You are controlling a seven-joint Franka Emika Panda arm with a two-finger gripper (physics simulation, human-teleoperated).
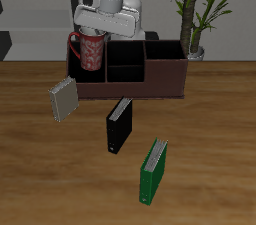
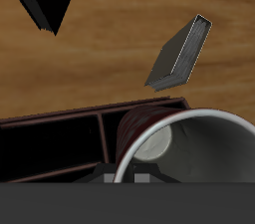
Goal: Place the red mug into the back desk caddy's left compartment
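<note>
The red mug [image 1: 90, 51] with its pale speckles hangs upright in my gripper [image 1: 97, 33], which is shut on its rim. It is over the left compartment [image 1: 76, 72] of the back desk caddy [image 1: 150, 87], a long dark brown box with black inner walls. The mug's base is about level with the caddy's rim; I cannot tell if it touches anything. In the wrist view the mug's white rim [image 2: 199, 120] and red wall [image 2: 134, 128] fill the frame beside the caddy's black sections [image 2: 50, 148]. My fingertips are hidden.
A grey book [image 1: 62, 97] stands just in front of the caddy's end; it also shows in the wrist view [image 2: 179, 54]. A black book [image 1: 119, 125] and a green book [image 1: 153, 172] stand nearer the table's front edge. A potted plant [image 1: 197, 14] stands behind the caddy.
</note>
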